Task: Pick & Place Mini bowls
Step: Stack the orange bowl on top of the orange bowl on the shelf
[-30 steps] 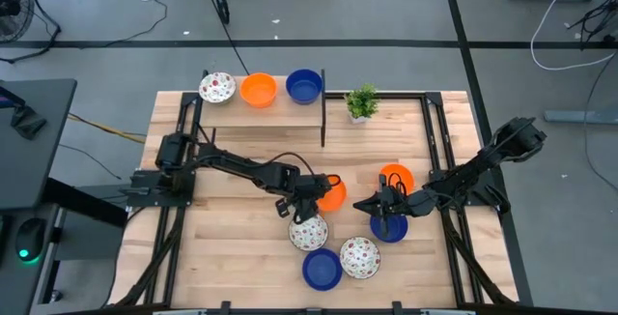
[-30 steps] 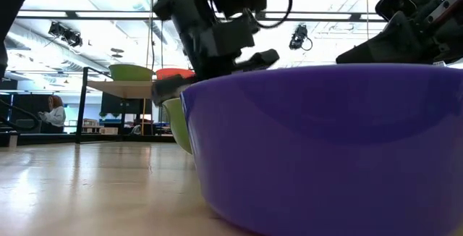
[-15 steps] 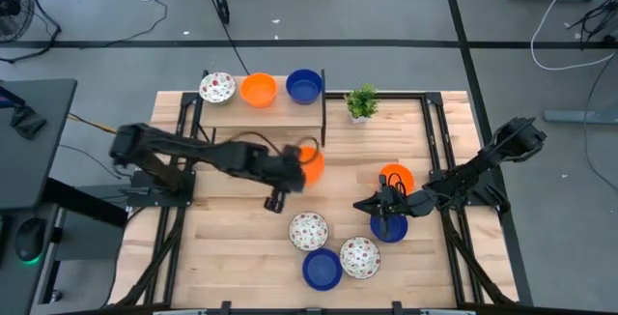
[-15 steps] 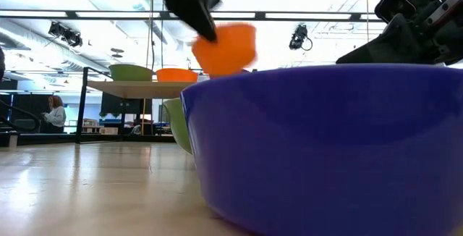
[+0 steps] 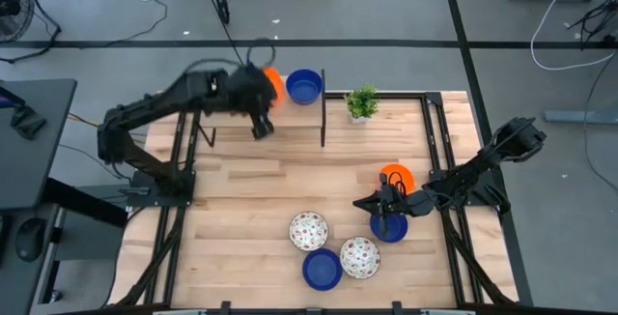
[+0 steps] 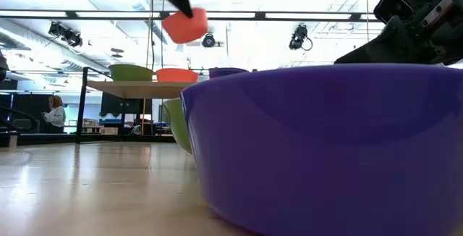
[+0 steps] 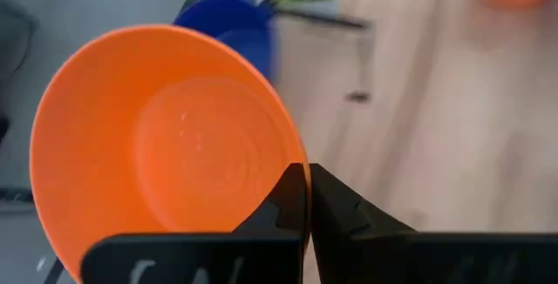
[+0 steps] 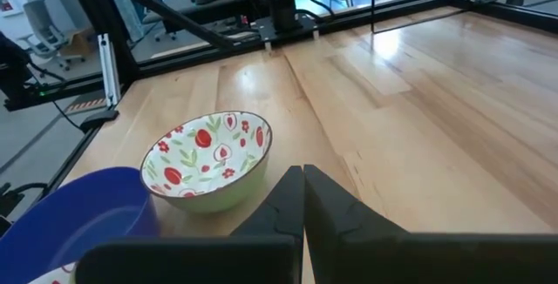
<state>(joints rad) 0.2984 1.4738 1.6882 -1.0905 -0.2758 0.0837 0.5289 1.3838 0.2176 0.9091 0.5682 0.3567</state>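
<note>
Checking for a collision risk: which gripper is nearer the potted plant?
Left. The left gripper, shut on an orange bowl, is up by the raised shelf, not far from the potted plant. The right gripper sits lower, beside the blue bowl.

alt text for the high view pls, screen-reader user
Left claw, shut on an orange bowl, hangs over the raised shelf at the table's far edge, beside a blue bowl. Right claw rests shut near the right, by an orange and a blue bowl; two floral bowls and another blue one sit near the front.
</note>
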